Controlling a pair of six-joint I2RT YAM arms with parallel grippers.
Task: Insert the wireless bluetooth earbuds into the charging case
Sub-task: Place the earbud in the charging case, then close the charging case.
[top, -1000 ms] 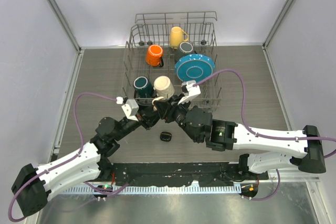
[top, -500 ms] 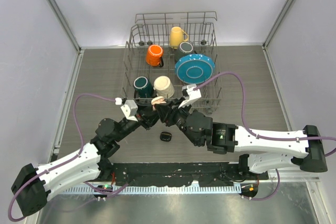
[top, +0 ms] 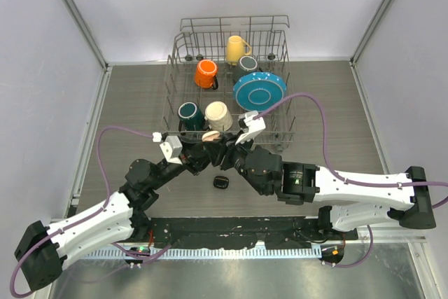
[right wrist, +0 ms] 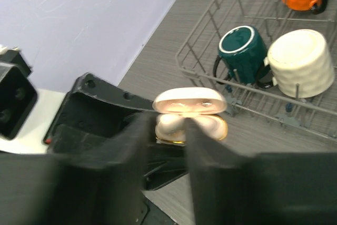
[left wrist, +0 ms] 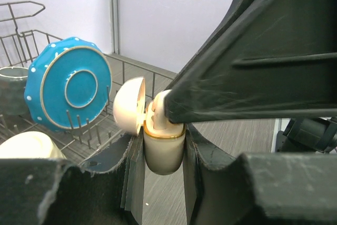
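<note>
Two arms reach in from the near edge and meet over the middle of the table (top: 336, 117). Nearest, a small black case (top: 222, 182) lies on the wood, apart from both grippers. Just beyond it the left gripper (top: 201, 148) is clamped on the body of the cream charging case (left wrist: 163, 151), holding it upright with its lid (left wrist: 129, 113) swung open. The right gripper (top: 224, 146), fingers opening, lets go of a white earbud (left wrist: 157, 108) at the case's gold-rimmed mouth. Behind them stands a wire dish rack (top: 173, 68). A teal mug (top: 189, 113) and a cream mug (top: 218, 115) sit at its front. A blue plate (top: 259, 90) stands on edge. An orange mug (top: 206, 73), a grey mug (top: 248, 64) and a yellow mug (top: 236, 48) are farther back.
</note>
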